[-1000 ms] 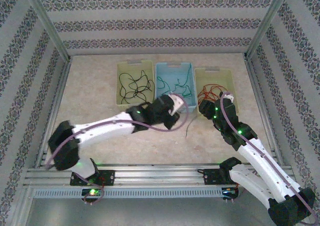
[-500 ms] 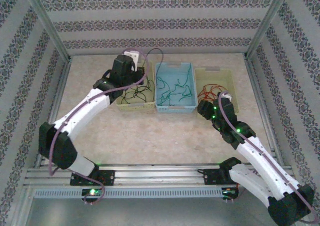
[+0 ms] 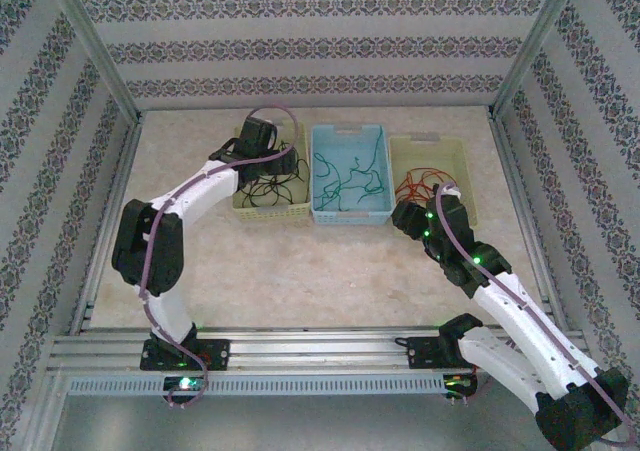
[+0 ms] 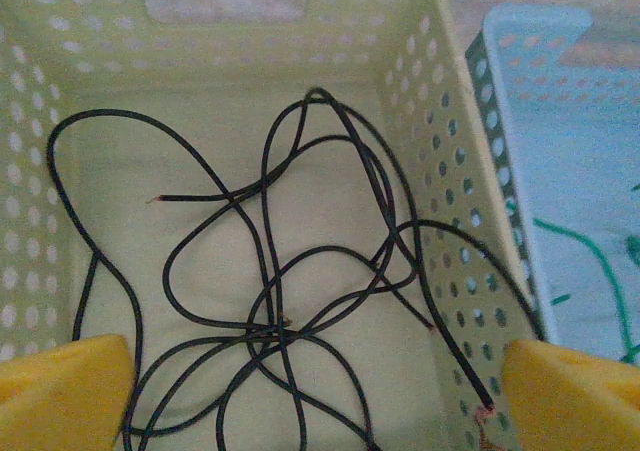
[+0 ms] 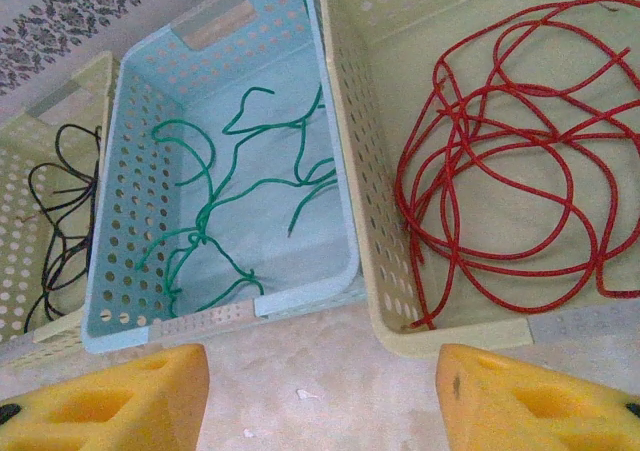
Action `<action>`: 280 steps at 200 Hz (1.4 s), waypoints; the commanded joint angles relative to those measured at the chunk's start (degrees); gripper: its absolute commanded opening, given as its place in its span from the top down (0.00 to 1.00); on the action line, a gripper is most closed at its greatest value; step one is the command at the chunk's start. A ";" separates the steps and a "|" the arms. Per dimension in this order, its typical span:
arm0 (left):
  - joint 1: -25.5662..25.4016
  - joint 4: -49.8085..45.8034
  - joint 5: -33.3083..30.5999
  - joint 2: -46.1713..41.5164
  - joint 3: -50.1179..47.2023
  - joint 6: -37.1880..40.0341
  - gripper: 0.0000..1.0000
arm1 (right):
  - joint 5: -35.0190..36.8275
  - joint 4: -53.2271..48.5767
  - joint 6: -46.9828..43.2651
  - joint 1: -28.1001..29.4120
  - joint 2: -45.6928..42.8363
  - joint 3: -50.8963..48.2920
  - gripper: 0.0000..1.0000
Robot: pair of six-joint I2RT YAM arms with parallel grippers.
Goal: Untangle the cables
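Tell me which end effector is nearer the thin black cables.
Left. The left end effector hangs directly above the thin black cables in their pale yellow perforated plastic basket; the right end effector is beyond the light blue plastic basket.

Pale speckled desk; toward far edge, side by side: left yellow basket, blue basket, right yellow basket.

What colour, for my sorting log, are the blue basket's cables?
Green cables, clearest in the right wrist view.
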 commanded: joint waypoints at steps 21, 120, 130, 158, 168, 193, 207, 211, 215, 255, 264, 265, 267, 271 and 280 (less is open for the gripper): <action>-1.72 10.82 -9.73 -17.79 -10.31 0.03 0.01 | 5.88 -1.52 -2.67 -2.14 -2.04 -1.18 0.29; 3.24 7.51 -52.83 -38.36 -42.69 4.92 0.01 | 21.63 35.55 -35.44 -11.24 11.61 -16.38 0.02; 3.44 14.04 -53.32 -36.64 -45.75 7.19 0.01 | 18.26 39.97 -35.66 -11.90 16.20 -16.92 0.02; 5.18 31.14 -48.05 -30.06 -51.47 9.84 0.01 | 13.20 55.00 -38.04 -12.61 23.38 -17.64 0.02; 5.90 37.21 -45.55 -26.77 -52.91 10.58 0.01 | 11.74 67.54 -40.65 -12.94 26.65 -20.89 0.02; 6.65 45.49 -37.15 -20.60 -50.95 16.99 0.01 | 5.96 69.68 -44.17 -13.88 32.90 -16.82 0.02; 6.80 48.56 -34.03 -18.31 -50.10 19.36 0.01 | -0.23 72.81 -47.89 -14.13 35.14 -17.28 0.02; 6.82 49.73 -34.16 -17.67 -50.03 20.09 0.01 | 0.15 76.71 -47.24 -14.48 36.55 -17.79 0.02; 6.84 51.13 -34.21 -17.03 -49.98 20.77 0.01 | 1.41 77.99 -46.31 -14.91 37.25 -17.83 0.02; 8.11 71.30 -32.34 -9.29 -52.56 28.45 0.01 | -11.52 73.98 -37.73 -25.09 40.32 -16.27 0.02; 9.31 64.73 -29.67 -11.71 -52.10 25.00 0.01 | -12.14 77.88 -38.21 -24.72 41.94 -16.70 0.02; 9.42 64.77 -29.22 -11.80 -52.27 24.85 0.01 | -12.13 78.60 -38.10 -24.70 42.15 -16.87 0.02; 9.92 65.35 -28.33 -11.93 -52.66 24.70 0.01 | -12.14 79.82 -37.86 -24.70 42.48 -17.04 0.02; 10.81 67.67 -26.73 -11.91 -53.68 24.62 0.01 | -12.15 80.49 -37.81 -24.69 42.73 -17.13 0.02; 12.03 70.20 -24.21 -12.30 -55.15 23.89 0.01 | -11.63 77.63 -38.13 -24.63 41.78 -16.62 0.02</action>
